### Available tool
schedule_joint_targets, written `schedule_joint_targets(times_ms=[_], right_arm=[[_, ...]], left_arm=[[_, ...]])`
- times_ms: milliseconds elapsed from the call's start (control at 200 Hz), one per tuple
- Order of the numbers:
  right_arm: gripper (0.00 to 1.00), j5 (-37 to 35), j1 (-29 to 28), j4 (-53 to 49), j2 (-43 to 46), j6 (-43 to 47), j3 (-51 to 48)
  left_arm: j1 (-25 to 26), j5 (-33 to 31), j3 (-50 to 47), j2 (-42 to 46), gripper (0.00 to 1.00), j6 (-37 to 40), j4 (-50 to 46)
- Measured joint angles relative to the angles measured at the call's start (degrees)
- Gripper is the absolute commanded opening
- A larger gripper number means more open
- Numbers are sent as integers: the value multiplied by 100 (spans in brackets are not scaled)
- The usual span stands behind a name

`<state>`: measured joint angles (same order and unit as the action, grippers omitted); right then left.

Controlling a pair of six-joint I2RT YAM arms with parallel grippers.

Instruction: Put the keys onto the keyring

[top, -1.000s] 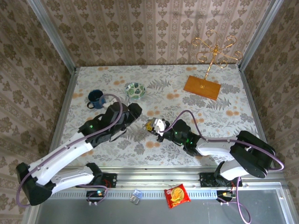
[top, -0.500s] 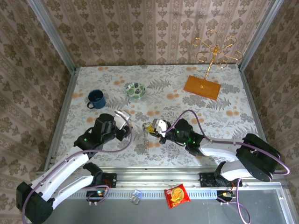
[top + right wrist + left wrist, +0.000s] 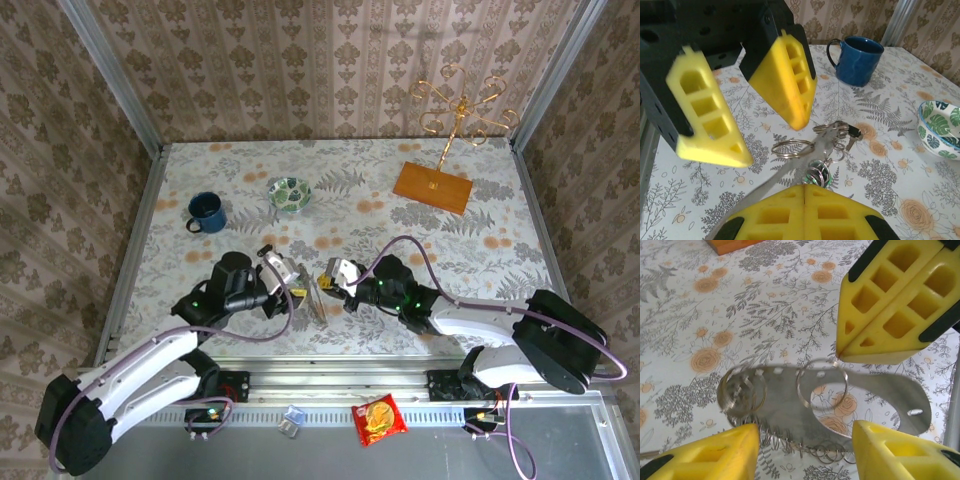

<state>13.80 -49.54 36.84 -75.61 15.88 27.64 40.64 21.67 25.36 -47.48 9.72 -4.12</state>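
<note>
Right gripper (image 3: 804, 189) clamped on keyring (image 3: 880, 390). Band's long axis left-right across left wrist view. Left gripper (image 3: 805, 429) half-spread, empty, fingers flanking band from lower frame.

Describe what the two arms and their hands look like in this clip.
The left arm and right arm match: white shells on the long links, black joint housings with small green lights, and a greyish-purple cable looping along each. The left hand and right hand each carry two yellow wedge-shaped fingers moulded with rectangular pockets, edged with black strips, on black mounts.
</note>
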Motion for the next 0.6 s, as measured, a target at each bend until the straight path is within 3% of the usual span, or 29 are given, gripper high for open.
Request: schedule_joint_targets(times_ms=[260, 600], right_arm=[[0, 39, 0, -61, -92, 0, 48], [0, 125, 4, -146, -608, 0, 431]], left_arm=[[400, -605, 0, -463, 51, 415, 514], [439, -1106, -2, -669, 48, 669, 868]])
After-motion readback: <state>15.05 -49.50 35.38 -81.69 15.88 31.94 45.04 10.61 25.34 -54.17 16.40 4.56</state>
